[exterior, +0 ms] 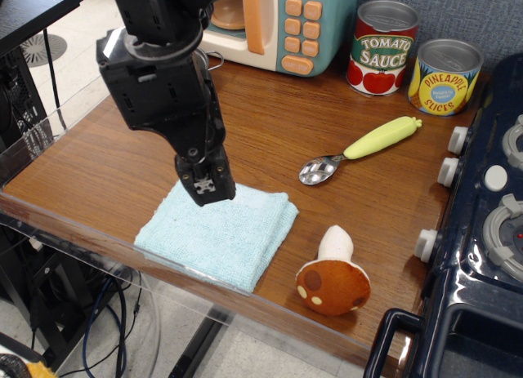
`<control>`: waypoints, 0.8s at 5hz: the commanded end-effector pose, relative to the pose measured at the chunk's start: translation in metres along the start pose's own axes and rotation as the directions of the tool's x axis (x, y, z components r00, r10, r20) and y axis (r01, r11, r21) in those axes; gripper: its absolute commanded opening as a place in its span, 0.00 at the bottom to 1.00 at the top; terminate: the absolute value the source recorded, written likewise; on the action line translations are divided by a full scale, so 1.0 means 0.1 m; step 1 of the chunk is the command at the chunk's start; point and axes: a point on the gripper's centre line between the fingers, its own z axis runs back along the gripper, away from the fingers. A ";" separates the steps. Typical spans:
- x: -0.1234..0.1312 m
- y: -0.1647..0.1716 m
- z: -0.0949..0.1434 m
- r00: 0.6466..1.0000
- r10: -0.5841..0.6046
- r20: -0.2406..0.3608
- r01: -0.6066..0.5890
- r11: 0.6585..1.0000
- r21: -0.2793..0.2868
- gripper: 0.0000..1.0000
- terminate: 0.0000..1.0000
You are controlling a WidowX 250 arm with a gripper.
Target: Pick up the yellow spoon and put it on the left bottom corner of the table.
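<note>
The yellow spoon [359, 149] lies flat on the brown table [98, 170], right of centre, with its silver bowl toward the front left and its corn-cob handle pointing to the back right. My gripper [206, 187] hangs at the left-centre, pointing down over the back edge of a light blue folded cloth [221, 235]. Its fingers are together and hold nothing. The spoon is well to the right of the gripper and apart from it.
A toy mushroom [333, 276] lies near the front edge. A tomato sauce can [382, 47] and a pineapple can [444, 76] stand at the back. A toy microwave [282, 23] is at the back centre, and a dark blue toy stove [482, 223] is on the right.
</note>
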 end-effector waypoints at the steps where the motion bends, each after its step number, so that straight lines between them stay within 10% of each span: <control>1: 0.00 0.00 0.00 1.000 0.000 0.000 0.000 1.000 0.000 1.00 0.00; 4: -0.68 -0.09 0.12 0.946 0.322 -0.031 -0.323 0.946 -0.038 1.00 0.00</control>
